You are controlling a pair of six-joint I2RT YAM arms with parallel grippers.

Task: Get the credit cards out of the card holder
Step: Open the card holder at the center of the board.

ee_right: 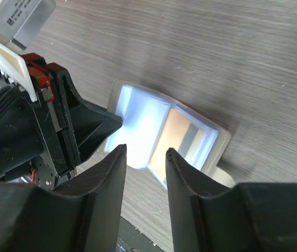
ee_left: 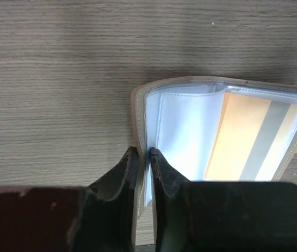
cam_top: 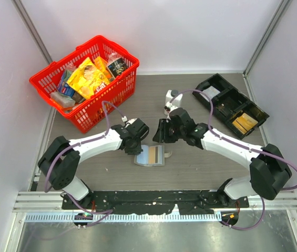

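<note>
My left gripper, nearly closed, pinches the card holder by its 9 o'clock cover. It lies open between my grippers, long axis 9-to-3, the credit cards sleeved (one orange-striped). My right gripper, parted and empty, hovers at its 1 o'clock, nearer them.

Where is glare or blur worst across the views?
Left wrist: clear sleeves of the card holder blow out bluish-white; left gripper dark, soft. Right wrist: same glare; right gripper blurred up close. Top external: sharp, evenly lit.
</note>
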